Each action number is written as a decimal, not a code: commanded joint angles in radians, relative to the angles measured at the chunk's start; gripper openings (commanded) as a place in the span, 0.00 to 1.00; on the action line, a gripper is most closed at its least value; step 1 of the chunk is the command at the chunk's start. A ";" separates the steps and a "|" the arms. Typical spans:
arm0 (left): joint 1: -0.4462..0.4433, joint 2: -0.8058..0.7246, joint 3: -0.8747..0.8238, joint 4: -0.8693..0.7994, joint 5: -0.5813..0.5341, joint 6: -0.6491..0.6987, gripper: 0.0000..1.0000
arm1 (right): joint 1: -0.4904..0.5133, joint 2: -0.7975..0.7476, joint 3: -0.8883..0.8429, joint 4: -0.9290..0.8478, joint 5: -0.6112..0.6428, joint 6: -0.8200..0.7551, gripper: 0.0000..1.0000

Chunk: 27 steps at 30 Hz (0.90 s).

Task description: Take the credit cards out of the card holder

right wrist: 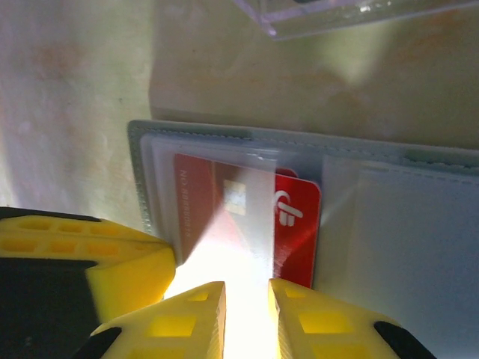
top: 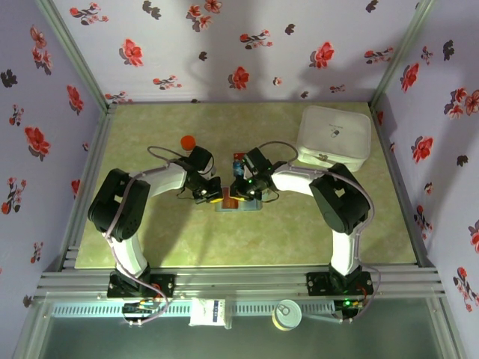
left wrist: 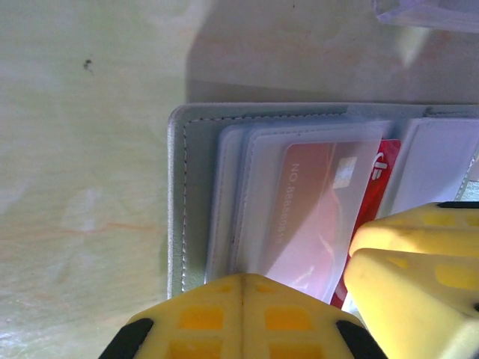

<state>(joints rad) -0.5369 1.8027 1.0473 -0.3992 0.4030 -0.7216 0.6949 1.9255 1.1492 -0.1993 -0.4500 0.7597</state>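
The card holder (left wrist: 178, 194) lies open on the table, grey stitched rim and clear sleeves up. A red credit card (right wrist: 296, 224) with a white logo sticks partway out of one sleeve toward the middle fold; the same credit card (left wrist: 382, 168) shows through the frosted sleeve. My left gripper (left wrist: 243, 278) is shut, its tip over the near edge of the sleeves on the outer panel. My right gripper (right wrist: 247, 288) stands just beside it over the sleeve and card, jaws a narrow gap apart, glare between them. From above, both grippers meet over the card holder (top: 251, 206).
A clear plastic square (right wrist: 337, 15) lies just beyond the holder. A big white rounded box (top: 334, 137) stands at the back right, and an orange ball (top: 188, 141) behind the left arm. Flowered walls enclose the green mat (top: 187, 239).
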 commanded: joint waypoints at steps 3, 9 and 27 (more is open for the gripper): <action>-0.001 0.021 0.016 -0.044 -0.034 0.026 0.00 | 0.008 0.020 0.016 -0.056 0.028 -0.028 0.23; -0.001 0.015 0.022 -0.049 -0.033 0.028 0.00 | 0.008 0.018 0.044 -0.084 0.084 -0.062 0.22; -0.001 0.025 0.033 -0.057 -0.034 0.027 0.00 | 0.000 -0.036 0.018 -0.071 0.065 -0.042 0.25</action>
<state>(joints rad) -0.5369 1.8076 1.0660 -0.4236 0.3920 -0.7185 0.6968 1.9205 1.1809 -0.2668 -0.3927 0.7078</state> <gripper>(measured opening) 0.041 0.251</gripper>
